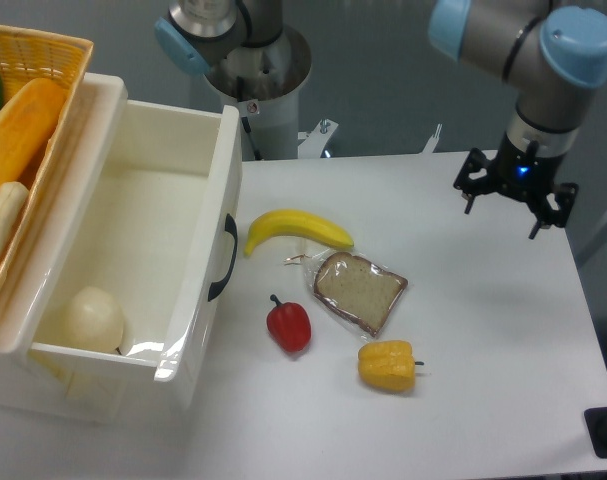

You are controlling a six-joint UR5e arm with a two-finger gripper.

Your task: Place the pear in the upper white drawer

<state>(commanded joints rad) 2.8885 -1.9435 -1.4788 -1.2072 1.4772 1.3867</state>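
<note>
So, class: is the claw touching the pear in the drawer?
Apart. The camera view shows the claw open and empty over the table's right side, while the pear lies inside the upper white drawer at the far left.

One drawer [208, 210]; one pear [93, 319]; one banana [297, 229]; one bread slice [359, 291], wrapped; two peppers, one red [289, 325], one yellow [388, 366]; one wicker basket [53, 48]; one table [483, 330]; one gripper [504, 203].
</note>
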